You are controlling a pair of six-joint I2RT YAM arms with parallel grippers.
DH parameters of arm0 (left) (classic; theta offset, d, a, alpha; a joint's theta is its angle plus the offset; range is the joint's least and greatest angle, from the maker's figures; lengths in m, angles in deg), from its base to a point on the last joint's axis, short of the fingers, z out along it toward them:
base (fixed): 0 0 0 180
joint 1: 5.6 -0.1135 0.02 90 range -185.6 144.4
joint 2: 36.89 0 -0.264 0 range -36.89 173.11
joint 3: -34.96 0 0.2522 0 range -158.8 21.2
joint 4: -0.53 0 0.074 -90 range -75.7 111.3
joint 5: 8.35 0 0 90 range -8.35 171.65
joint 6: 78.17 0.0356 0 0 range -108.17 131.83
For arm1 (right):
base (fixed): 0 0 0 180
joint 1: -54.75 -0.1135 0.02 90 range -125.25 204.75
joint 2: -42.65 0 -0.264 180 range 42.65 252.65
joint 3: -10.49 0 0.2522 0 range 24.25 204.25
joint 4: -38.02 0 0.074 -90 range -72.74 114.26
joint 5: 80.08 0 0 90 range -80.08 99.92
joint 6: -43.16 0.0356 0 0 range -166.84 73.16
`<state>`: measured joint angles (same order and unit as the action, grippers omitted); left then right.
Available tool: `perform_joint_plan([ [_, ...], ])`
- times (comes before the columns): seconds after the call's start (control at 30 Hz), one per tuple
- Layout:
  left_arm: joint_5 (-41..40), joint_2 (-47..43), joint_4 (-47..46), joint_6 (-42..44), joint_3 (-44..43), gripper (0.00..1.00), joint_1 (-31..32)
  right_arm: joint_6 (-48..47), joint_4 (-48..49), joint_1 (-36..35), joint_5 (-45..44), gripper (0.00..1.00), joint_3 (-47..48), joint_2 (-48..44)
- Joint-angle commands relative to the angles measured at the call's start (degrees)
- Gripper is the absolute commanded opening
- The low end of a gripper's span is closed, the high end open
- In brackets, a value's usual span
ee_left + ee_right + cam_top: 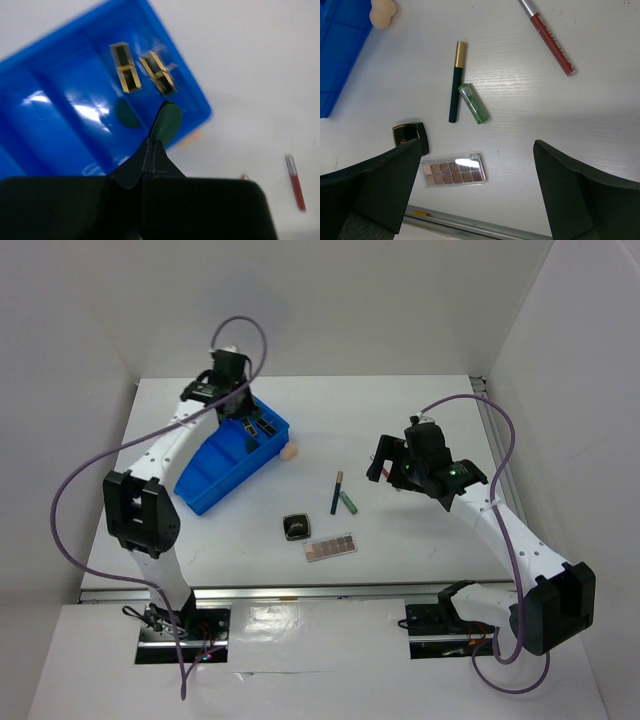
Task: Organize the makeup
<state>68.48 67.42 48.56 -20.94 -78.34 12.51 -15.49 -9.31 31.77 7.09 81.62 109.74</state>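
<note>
Blue divided tray (205, 480), far left of table (420, 540), holds two black-gold lipstick tubes (125, 67) side by side in one end compartment; the left wrist view shows them plainly, the overhead view only as small dark blocks. Left gripper (238, 405) hangs over that end of the tray, fingers (167, 120) pressed together, holding something dark green. Beige sponge (290, 452) lies on the table, touching or just beside the tray's right wall. At centre: dark gold-capped pencil (455, 82) with the green pencil (474, 103) touching its lower end; below them the square compact (410, 135) and the eyeshadow palette (452, 170), close together. Red pencil (550, 42) appears in both wrist views; overhead, the right arm partly covers it. Right gripper (392, 465) hovers above the table, fingers (380, 185) spread wide, empty.
</note>
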Motion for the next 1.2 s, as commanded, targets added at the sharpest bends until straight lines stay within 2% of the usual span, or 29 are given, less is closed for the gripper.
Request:
perform_joint_plan([
  [0.0, 2.1, -0.1, 2.1, -3.2, 1.5, 0.0, -7.7, -0.3, 1.3, 0.2, -0.2, 1.0, 1.5, -0.2],
  [0.13, 5.4, 1.7, -2.3, -5.2, 4.6, 0.0, -12.4, -0.3, 1.3, 0.2, -0.2, 1.0, 1.5, -0.2],
  [0.37, 8.2, 7.0, -4.1, -6.3, 4.1, 0.0, -14.6, -0.3, 0.8, 0.2, -0.2, 1.0, 2.1, -0.2],
  [0.43, 8.2, 7.6, -4.6, -6.3, 4.8, 0.1, -15.1, -0.3, 0.8, 0.2, -0.2, 1.0, 1.5, -0.2],
  [0.47, 8.2, 7.6, -4.1, -6.3, 4.8, 0.19, -15.1, -0.3, 0.8, 0.2, -0.2, 1.0, 1.5, -0.2],
  [0.5, 8.2, 7.6, -4.1, -6.3, 4.8, 0.36, -15.1, -0.3, 0.8, 0.2, -0.2, 1.0, 1.5, -0.2],
  [0.53, 8.2, 6.8, -4.1, -6.3, 4.8, 0.44, -15.1, -0.3, 0.8, 0.2, -0.2, 1.0, 1.5, -0.2],
  [0.57, 8.2, 6.2, -4.7, -5.6, 5.5, 0.46, -15.1, -0.3, 0.8, 0.2, -0.2, 1.0, 1.5, -0.2],
  [0.63, 8.2, 4.0, -5.5, -5.0, 7.1, 0.59, -15.1, -0.3, 0.8, 0.2, -0.2, 1.0, 1.5, -0.2],
  [0.73, 7.3, 1.7, -5.5, -4.3, 8.2, 0.6, -14.5, -0.3, 0.8, 0.2, -0.2, 1.0, 2.1, -0.2],
  [0.97, 7.0, -9.8, -5.5, -1.5, 15.6, 0.58, -4.3, -0.3, 1.9, 0.2, 0.4, 1.0, 1.5, 0.3],
  [1.07, 7.6, -11.9, -3.3, 0.1, 18.8, 0.58, 5.0, -0.3, 1.9, 0.2, 0.4, 1.0, 1.5, 0.3],
  [1.1, 7.6, -11.9, -2.5, 0.6, 19.7, 0.61, 10.0, -0.3, 1.9, 0.2, 0.4, 1.0, 1.5, 0.3],
  [1.17, 5.4, -11.9, -1.0, -0.8, 23.2, 0.74, 14.9, -0.3, 1.9, 0.2, 0.4, 1.0, 1.5, 0.3],
])
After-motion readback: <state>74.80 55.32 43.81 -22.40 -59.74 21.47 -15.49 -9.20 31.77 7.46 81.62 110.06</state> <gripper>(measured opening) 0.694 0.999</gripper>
